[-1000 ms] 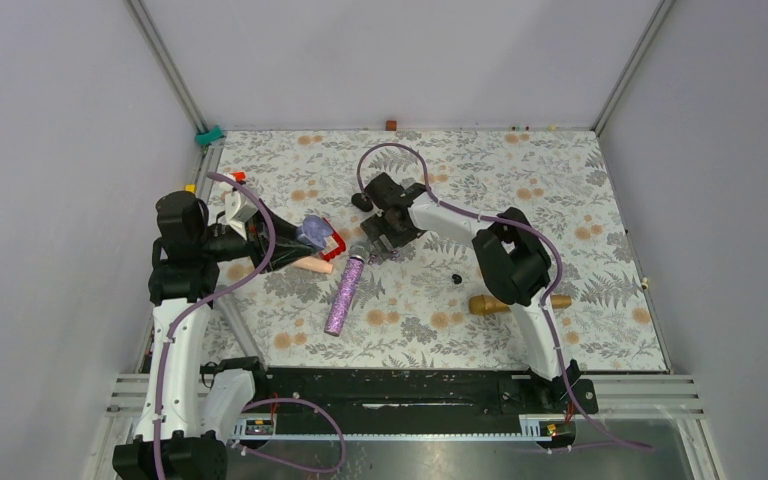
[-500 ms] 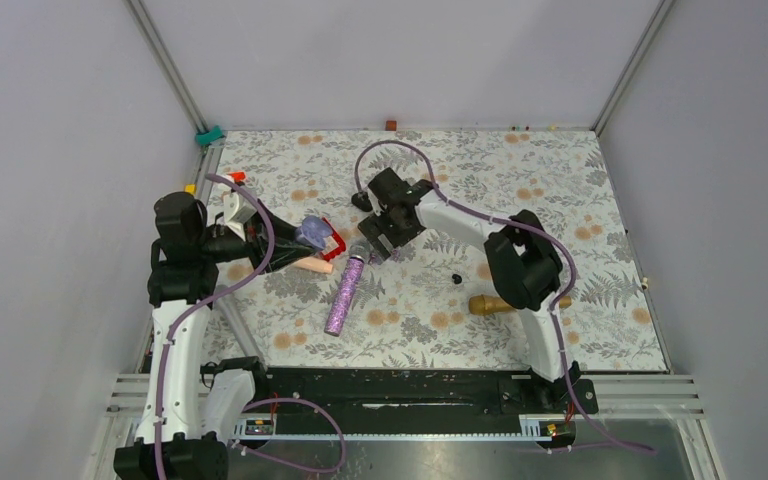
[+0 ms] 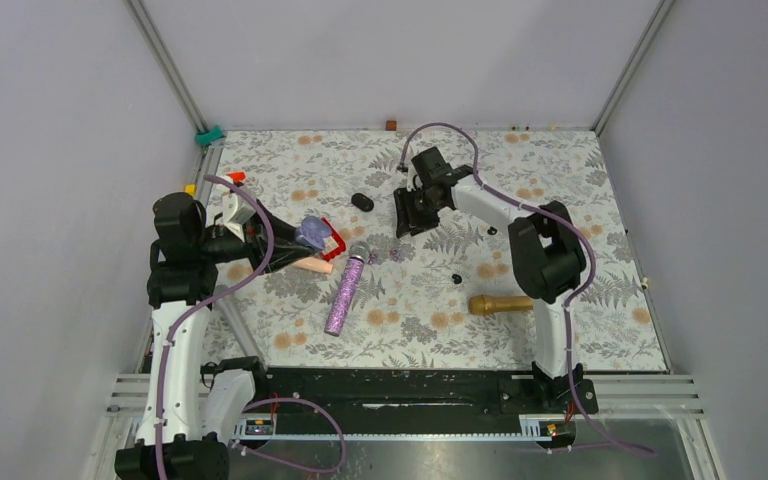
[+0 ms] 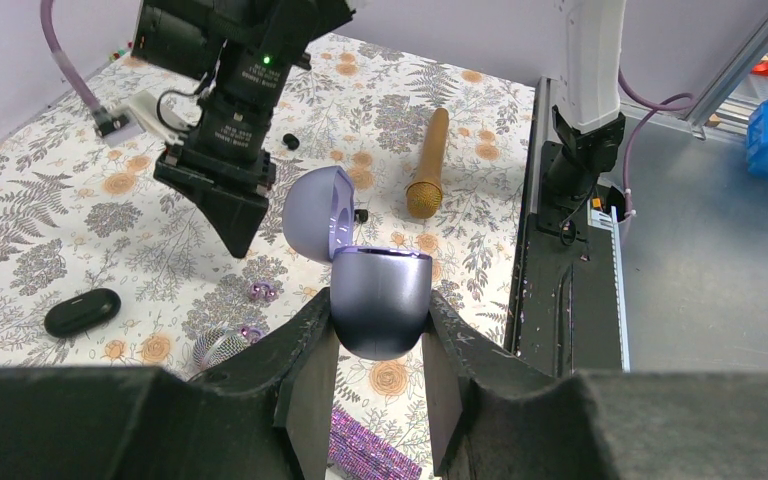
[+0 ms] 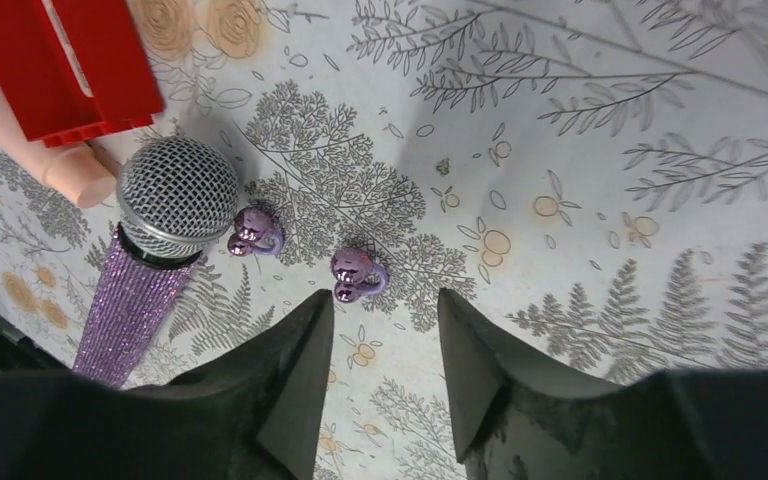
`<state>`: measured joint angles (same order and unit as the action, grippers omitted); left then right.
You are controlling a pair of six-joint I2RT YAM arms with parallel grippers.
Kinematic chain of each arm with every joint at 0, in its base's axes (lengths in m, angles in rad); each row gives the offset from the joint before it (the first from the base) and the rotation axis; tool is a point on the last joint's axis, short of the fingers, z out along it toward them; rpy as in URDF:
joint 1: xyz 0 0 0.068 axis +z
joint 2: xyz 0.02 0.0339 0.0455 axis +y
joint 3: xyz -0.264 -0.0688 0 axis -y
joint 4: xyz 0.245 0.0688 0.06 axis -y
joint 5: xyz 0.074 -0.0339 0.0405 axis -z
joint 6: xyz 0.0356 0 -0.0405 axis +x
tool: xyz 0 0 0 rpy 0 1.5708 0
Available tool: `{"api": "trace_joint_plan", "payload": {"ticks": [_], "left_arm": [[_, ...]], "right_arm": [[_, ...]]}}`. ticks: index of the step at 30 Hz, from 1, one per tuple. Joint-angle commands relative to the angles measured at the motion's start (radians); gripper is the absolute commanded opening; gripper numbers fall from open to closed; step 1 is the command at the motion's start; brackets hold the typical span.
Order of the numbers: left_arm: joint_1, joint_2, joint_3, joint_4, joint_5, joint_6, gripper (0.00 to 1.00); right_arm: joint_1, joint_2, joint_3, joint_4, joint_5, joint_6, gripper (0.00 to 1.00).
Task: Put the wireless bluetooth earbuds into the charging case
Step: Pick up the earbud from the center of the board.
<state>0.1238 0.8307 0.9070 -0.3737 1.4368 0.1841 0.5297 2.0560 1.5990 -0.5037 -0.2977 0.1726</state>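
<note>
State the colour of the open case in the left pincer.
The case is lavender; left wrist view.

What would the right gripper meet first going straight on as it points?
Likely the purple earbud lying on the table just ahead of the right gripper, roughly between its fingers; depth is unclear.

Mic [image 5: 150,260]: lower handle hidden behind right gripper [image 5: 382,308].
Red block [image 5: 70,60], above mic head: cut off by top edge.
Peach piece [image 5: 65,170], left of mic head: mostly under block.
Case [image 4: 380,285]: sides hidden by left gripper [image 4: 380,310].
Purple buds [image 5: 358,275], right of mic head: mere specks from above.
</note>
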Motion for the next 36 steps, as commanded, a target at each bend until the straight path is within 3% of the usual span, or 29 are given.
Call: {"api": "trace_joint_plan", "payload": {"ticks": [1, 7, 26, 36], "left_arm": [[0.008, -0.016, 0.012, 0.017, 0.044, 0.016, 0.0], [0.01, -0.012, 0.013, 0.017, 0.046, 0.015, 0.0], [0.013, -0.01, 0.013, 0.016, 0.05, 0.015, 0.0], [0.014, -0.009, 0.013, 0.016, 0.058, 0.013, 0.0]], "right_arm": [[0.016, 0.057, 0.013, 0.02, -0.067, 0.093, 0.47], [0.009, 0.087, 0.015, 0.019, -0.045, 0.135, 0.38], [-0.005, 0.101, -0.016, 0.018, -0.077, 0.175, 0.33], [-0.005, 0.08, -0.067, 0.05, -0.044, 0.201, 0.35]]}}
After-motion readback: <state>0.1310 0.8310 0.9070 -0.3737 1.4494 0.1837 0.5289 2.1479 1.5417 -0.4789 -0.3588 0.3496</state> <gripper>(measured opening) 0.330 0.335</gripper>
